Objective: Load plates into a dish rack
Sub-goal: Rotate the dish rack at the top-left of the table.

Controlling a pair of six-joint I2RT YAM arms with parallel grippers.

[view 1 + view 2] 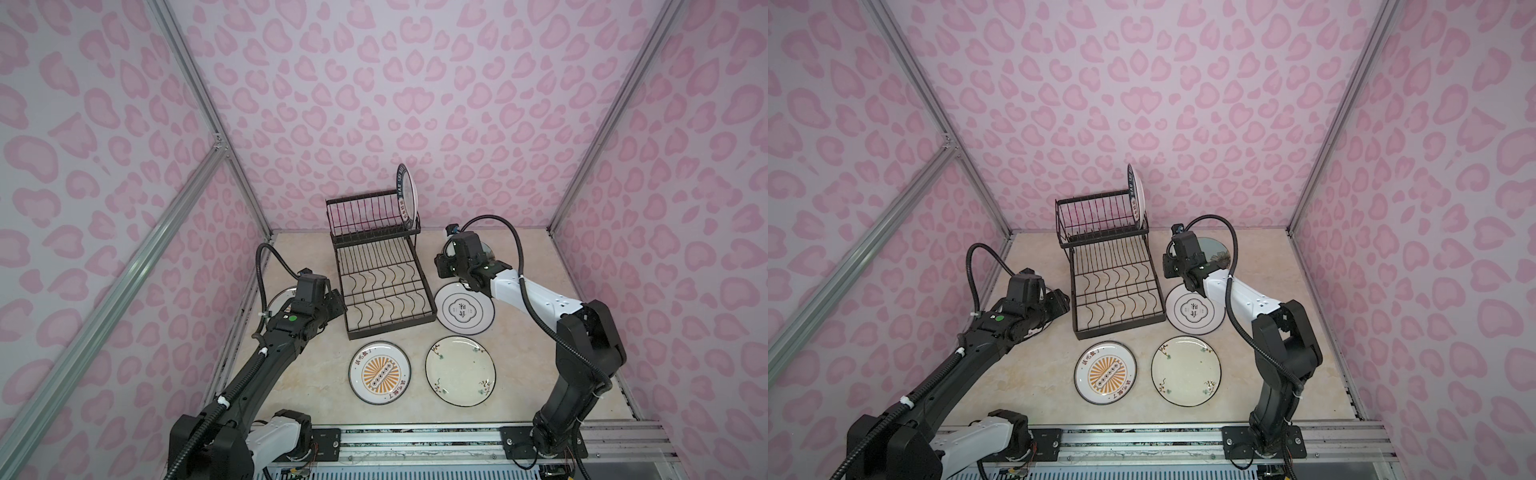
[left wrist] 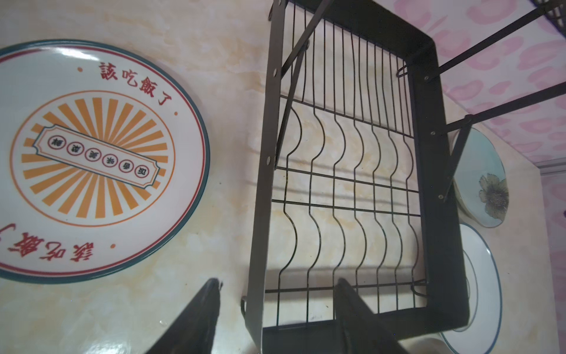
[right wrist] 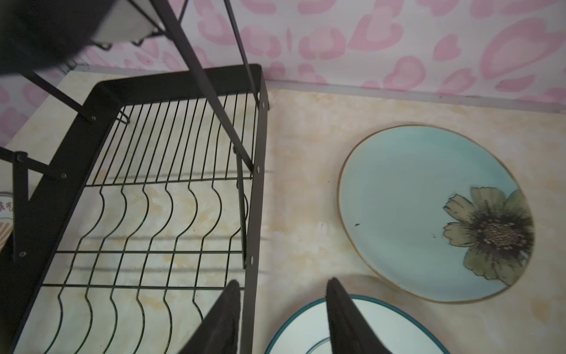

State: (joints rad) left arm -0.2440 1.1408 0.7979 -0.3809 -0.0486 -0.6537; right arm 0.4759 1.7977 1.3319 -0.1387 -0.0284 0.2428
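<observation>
The black wire dish rack (image 1: 390, 328) stands mid-table, with a navy lettered-rim plate (image 1: 407, 195) upright at the right end of its raised tier. Flat on the table lie a sunburst plate (image 1: 379, 372), a cream floral plate (image 1: 460, 370) and a quatrefoil plate (image 1: 464, 308). A blue-green flower plate (image 3: 422, 211) lies behind the right arm. Another sunburst plate (image 2: 92, 159) lies left of the rack. My left gripper (image 2: 278, 282) is open, straddling the rack's left side bar (image 2: 260, 214). My right gripper (image 3: 283, 281) is open, one finger over the rack's right bar (image 3: 257, 214), the other over the quatrefoil plate's rim.
Pink patterned walls with aluminium posts (image 1: 199, 104) close in the table on three sides. The arms' mounting rail (image 1: 415, 440) runs along the front edge. The rack's lower tray with wavy dividers (image 1: 382, 291) holds nothing.
</observation>
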